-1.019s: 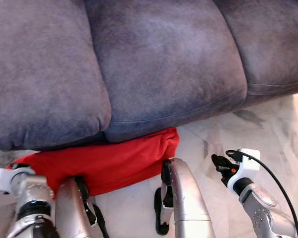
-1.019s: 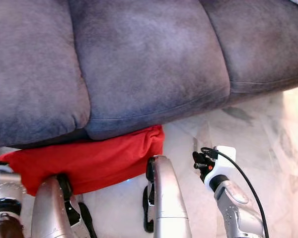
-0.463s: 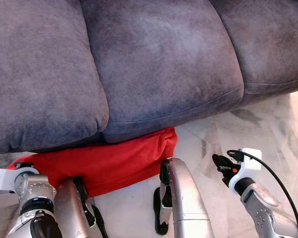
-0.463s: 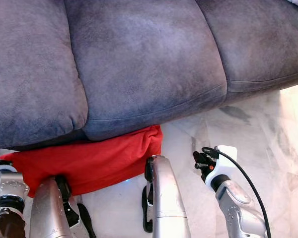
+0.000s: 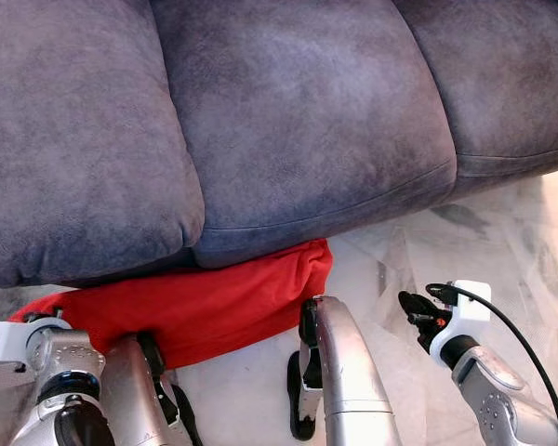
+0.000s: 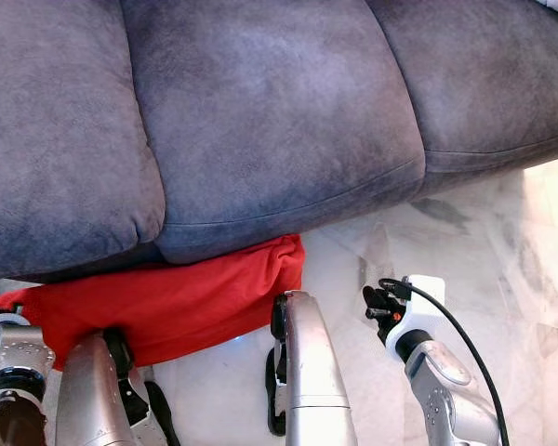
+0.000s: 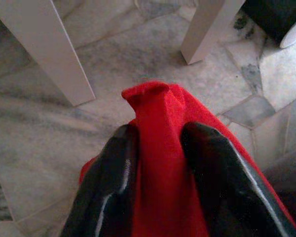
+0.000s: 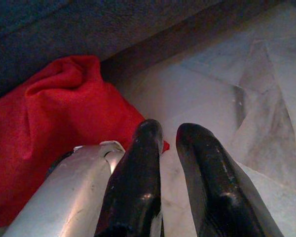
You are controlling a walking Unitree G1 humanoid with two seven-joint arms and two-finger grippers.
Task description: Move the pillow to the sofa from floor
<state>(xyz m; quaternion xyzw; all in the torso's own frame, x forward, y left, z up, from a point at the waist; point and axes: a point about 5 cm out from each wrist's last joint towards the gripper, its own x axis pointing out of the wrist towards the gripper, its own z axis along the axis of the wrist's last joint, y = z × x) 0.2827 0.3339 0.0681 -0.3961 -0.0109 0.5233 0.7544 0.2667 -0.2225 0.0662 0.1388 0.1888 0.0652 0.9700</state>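
Marble floor carries red pillow, sofa.

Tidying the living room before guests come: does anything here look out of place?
Yes. The red pillow lies on the marble floor, wedged under the front edge of the grey sofa. The left gripper has its jaws pinching one corner.
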